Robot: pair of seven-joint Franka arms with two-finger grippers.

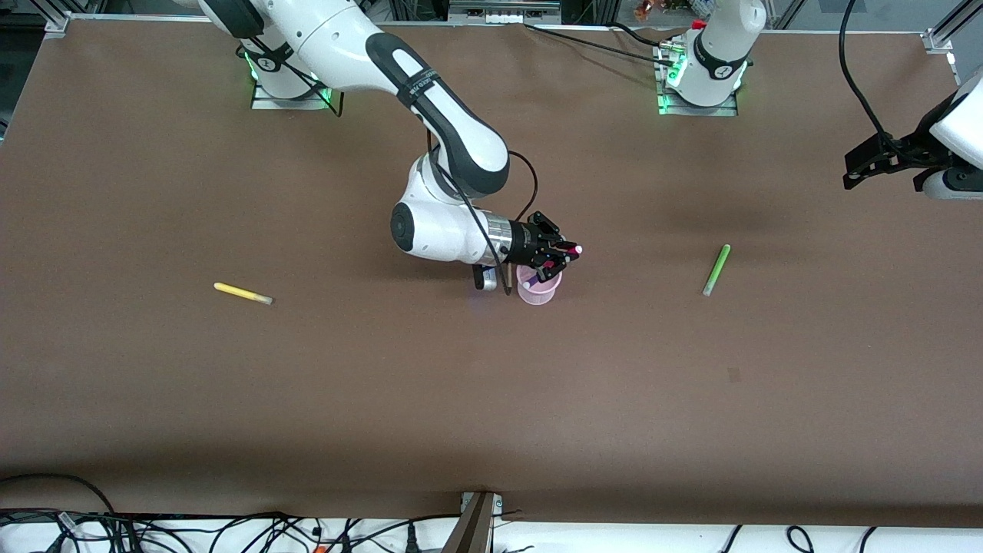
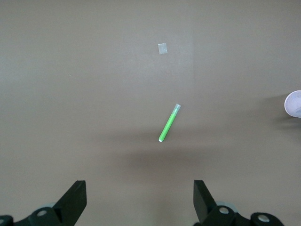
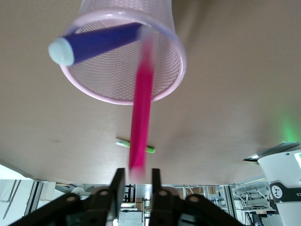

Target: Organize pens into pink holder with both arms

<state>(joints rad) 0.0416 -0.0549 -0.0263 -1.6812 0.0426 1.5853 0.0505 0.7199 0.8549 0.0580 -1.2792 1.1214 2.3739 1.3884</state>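
The right arm reaches out over mid-worktop, wrist turned sideways, its right gripper (image 1: 559,259) slightly parted. The left gripper (image 2: 140,200) waits raised at its own end, fingers (image 2: 75,200) spread wide.

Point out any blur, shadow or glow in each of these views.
Right wrist view: the magenta-pink pen is smeared with motion blur above the translucent pink mesh holder. Left wrist view: a soft shadow lies beside the light green pen. Front view: green light glows at both arm bases.

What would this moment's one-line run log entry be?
right hand: over pink holder, releasing magenta pen | purple pen: in holder | left hand: open, above green pen | yellow pen: on table
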